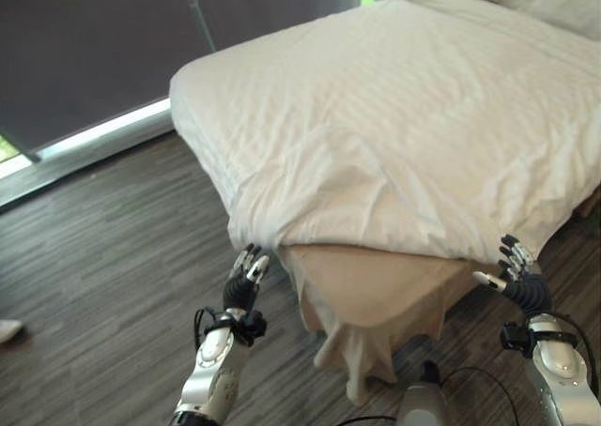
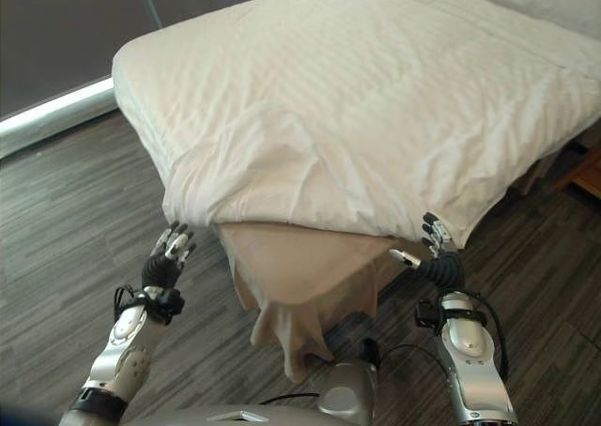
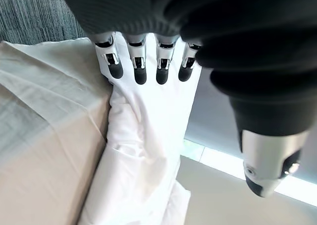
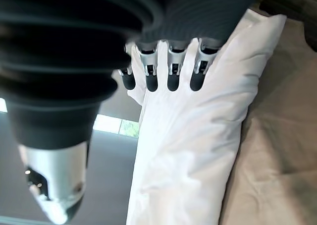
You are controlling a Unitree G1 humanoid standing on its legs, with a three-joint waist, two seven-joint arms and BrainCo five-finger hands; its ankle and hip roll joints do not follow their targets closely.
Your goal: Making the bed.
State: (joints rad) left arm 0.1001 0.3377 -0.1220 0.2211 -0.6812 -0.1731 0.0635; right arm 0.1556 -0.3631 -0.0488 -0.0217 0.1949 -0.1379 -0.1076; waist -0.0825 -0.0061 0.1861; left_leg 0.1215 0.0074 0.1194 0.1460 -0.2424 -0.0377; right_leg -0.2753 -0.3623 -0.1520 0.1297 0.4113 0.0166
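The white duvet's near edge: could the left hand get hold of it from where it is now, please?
Probably yes. The left hand is open just below the white duvet, beside its near corner, with nothing between them.

Duvet (image 1: 404, 126) white w/ faint stripes; sheet (image 1: 376, 285) beige; floor (image 1: 103, 257) dark grey wood-grain; curtain (image 1: 84, 41) grey.

Soft matt cloth duvet (image 1: 404, 116), wood-grain floor (image 1: 103, 257)
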